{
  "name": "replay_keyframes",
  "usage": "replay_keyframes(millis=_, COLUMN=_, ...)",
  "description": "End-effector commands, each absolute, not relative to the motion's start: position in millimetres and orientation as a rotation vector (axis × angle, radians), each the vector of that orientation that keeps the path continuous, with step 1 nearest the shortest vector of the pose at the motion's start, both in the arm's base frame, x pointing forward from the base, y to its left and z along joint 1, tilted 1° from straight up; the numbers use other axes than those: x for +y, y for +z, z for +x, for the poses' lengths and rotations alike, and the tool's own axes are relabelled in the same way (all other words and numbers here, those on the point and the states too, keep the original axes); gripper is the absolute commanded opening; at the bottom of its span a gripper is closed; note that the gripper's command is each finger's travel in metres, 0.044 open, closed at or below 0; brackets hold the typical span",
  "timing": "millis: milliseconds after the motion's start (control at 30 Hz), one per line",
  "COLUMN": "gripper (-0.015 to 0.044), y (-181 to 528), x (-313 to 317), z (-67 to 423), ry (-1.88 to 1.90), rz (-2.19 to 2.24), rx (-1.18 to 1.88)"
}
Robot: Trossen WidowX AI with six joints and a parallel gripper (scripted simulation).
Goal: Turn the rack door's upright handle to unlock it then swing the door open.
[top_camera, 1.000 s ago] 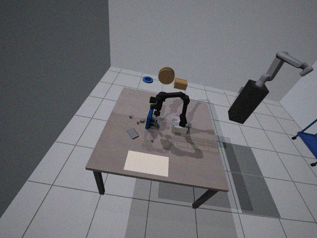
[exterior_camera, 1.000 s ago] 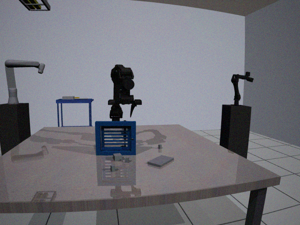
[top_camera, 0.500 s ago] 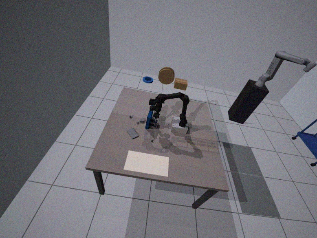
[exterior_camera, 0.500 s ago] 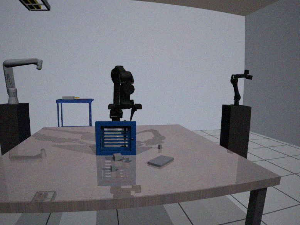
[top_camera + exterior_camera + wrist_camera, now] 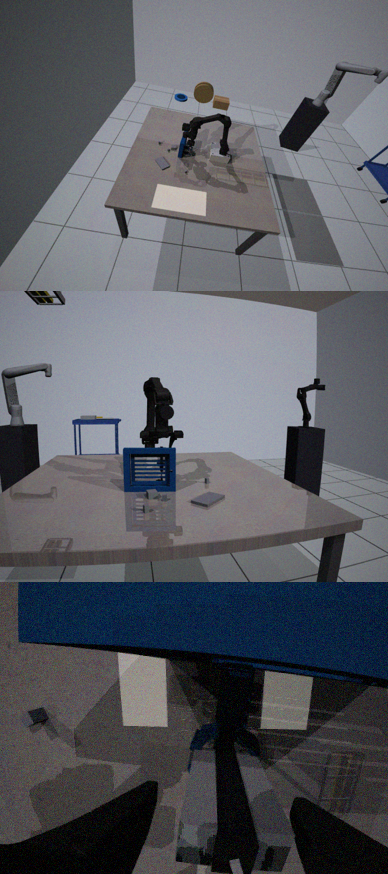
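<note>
The blue rack frame (image 5: 181, 148) (image 5: 126, 471) (image 5: 200, 614) stands upright on the table (image 5: 140, 188) (image 5: 266, 516). Its barred door (image 5: 147, 467) looks closed, lying along the frame on the arm's side. The upright handle (image 5: 200, 794), grey-sided with a dark core, rises from the door toward the wrist camera. It looks unturned, though its angle is hard to judge. My gripper (image 5: 191, 143) (image 5: 225, 799) points down on the arm's side of the frame and is open. In the wrist view the handle lies between the two spread fingers, without visible contact. Fingertip height beside it is unclear.
A grey slab (image 5: 162, 163) (image 5: 207, 499) and several small grey blocks (image 5: 152, 494) (image 5: 38, 716) lie around the rack. The arm's pale base (image 5: 219, 157) stands behind the handle side. A cream sheet (image 5: 179, 200) lies near a table edge.
</note>
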State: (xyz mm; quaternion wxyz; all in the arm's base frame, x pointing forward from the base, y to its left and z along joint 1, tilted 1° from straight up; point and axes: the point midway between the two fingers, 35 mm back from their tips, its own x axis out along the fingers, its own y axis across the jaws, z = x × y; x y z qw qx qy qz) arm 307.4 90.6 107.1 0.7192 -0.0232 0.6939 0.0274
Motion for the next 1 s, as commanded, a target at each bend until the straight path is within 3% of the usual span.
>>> replay_keyframes(millis=0, gripper=0.0294, y=100, x=90, z=307, ry=0.055, rz=-0.054, rx=1.533)
replay_keyframes(millis=300, gripper=0.0294, y=88, x=89, z=307, ry=0.055, rz=-0.054, rx=1.534)
replay_keyframes(millis=533, gripper=0.0110, y=88, x=89, z=307, ry=0.055, rz=-0.054, rx=1.534)
replay_keyframes(millis=967, gripper=0.0024, y=88, x=89, z=307, ry=0.055, rz=-0.054, rx=1.534)
